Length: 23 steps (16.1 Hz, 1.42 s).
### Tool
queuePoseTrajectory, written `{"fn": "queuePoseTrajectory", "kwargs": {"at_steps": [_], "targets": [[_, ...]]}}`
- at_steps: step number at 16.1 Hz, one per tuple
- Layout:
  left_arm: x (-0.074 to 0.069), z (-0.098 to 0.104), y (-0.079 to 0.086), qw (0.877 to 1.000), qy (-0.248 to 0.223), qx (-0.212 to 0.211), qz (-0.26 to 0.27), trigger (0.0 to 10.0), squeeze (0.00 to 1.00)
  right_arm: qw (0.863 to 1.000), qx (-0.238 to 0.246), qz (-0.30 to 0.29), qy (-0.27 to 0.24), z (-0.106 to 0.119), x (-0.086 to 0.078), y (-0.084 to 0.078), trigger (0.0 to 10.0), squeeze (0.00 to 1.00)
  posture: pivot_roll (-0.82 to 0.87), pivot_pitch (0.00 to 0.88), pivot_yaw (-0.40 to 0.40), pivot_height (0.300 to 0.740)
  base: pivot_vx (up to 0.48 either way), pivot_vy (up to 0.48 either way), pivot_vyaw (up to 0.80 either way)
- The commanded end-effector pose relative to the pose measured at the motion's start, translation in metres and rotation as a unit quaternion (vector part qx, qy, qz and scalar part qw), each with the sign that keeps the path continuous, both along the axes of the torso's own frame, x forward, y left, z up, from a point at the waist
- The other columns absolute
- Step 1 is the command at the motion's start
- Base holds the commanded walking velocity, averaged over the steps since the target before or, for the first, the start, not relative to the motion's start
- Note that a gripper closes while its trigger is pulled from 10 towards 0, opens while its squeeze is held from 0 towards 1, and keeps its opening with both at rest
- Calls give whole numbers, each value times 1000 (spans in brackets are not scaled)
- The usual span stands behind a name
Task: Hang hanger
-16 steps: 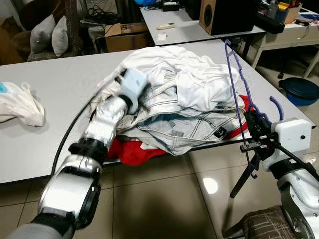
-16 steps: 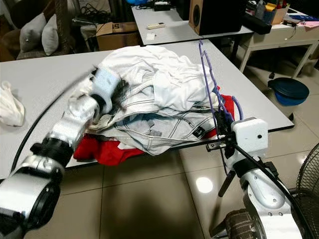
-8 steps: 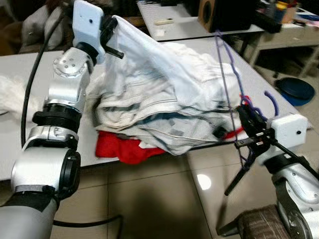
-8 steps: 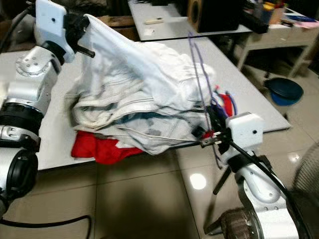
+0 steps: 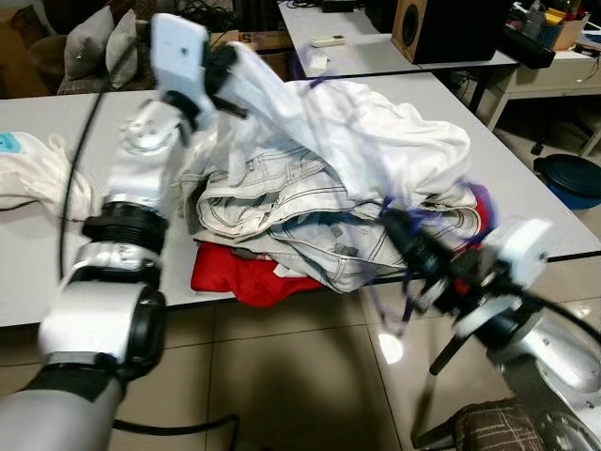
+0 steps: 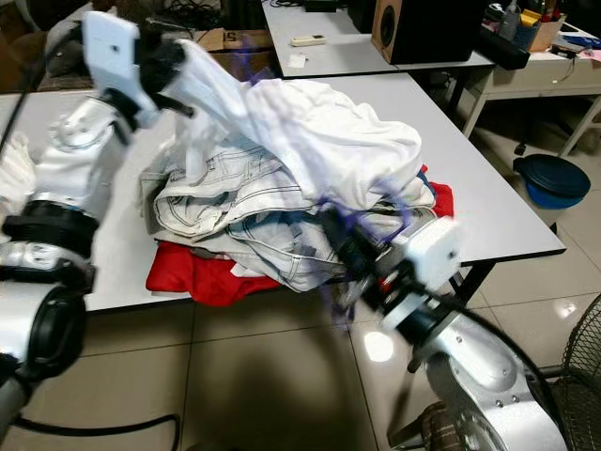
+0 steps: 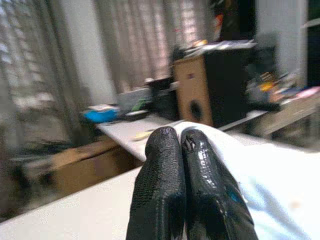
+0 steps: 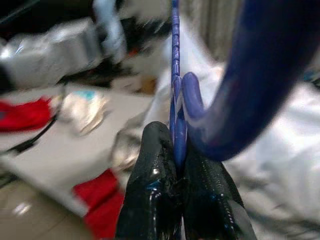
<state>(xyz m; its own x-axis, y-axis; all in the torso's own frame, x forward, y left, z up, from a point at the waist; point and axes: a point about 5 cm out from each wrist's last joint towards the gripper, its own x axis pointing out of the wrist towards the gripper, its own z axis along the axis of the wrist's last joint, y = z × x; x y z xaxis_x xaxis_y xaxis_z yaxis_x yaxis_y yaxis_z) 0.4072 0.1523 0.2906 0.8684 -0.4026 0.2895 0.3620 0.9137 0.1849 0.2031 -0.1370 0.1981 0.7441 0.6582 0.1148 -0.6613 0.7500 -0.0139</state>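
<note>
Meanwhile, hanger and shirt are both gripped but not yet joined

Purple hanger (image 8: 176, 75) sits clamped at its neck between the right gripper (image 8: 175, 165) fingers, blurred low at the near table (image 5: 526, 202) edge beside the clothes pile (image 5: 310, 221). Left gripper (image 7: 182, 165), raised over the table's left part, pinches a white garment (image 5: 376, 141) and lifts one edge of it off the pile. Judging by this, grasping is done; threading the hanger into the garment and hanging it somewhere is left. No readable writing or brand shows; a small dark tag on the jeans (image 5: 282, 202) is too blurred
</note>
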Motion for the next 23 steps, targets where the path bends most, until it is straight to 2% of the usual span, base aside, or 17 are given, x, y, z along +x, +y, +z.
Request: {"fn": "queuePoseTrajectory", "kwargs": {"at_steps": [1,4,6,7,9,13,16,17,18,21,23], "targets": [[0,17,-9,999,-6,-21,-35,0,0,999,-8,13,31,-7,-3,4,10000,0,-17,0,60,740,0,0,0],[-1,24,-29,996,7,-34,-79,0,0,996,-47,-8,82,-25,-1,6,10000,0,-15,0,69,740,0,0,0],[0,25,-30,996,14,-38,-81,0,0,984,-83,-98,121,-39,10,-6,10000,0,-19,0,73,740,0,0,0],[0,24,-31,995,21,-40,-86,0,0,977,-84,-135,144,-44,15,-12,10000,0,-23,0,75,740,0,0,0],[-3,24,-32,993,29,-43,-104,0,0,971,-79,-153,167,-47,21,-17,10000,0,-30,0,74,740,0,0,0],[-8,20,-37,989,45,-38,-134,0,0,969,-74,-160,174,-43,37,-17,10000,0,-27,0,57,740,0,0,0],[-9,18,-32,991,48,-30,-118,0,0,968,-34,-183,171,-32,48,-20,10000,0,-26,0,45,740,0,0,0],[-10,19,-30,992,45,-26,-114,0,0,970,-4,-180,166,-25,50,-20,10000,0,-25,0,41,740,0,0,0],[-11,21,-28,993,41,-22,-111,0,0,978,27,-153,141,-10,51,-18,10000,0,-25,0,41,740,0,0,0],[-11,22,-25,994,38,-19,-102,0,0,983,56,-117,130,5,48,-16,10000,0,-26,0,36,740,0,0,0],[-11,22,-23,995,39,-20,-91,0,0,983,61,-119,127,8,47,-17,10000,0,-27,0,34,740,0,0,0]]}}
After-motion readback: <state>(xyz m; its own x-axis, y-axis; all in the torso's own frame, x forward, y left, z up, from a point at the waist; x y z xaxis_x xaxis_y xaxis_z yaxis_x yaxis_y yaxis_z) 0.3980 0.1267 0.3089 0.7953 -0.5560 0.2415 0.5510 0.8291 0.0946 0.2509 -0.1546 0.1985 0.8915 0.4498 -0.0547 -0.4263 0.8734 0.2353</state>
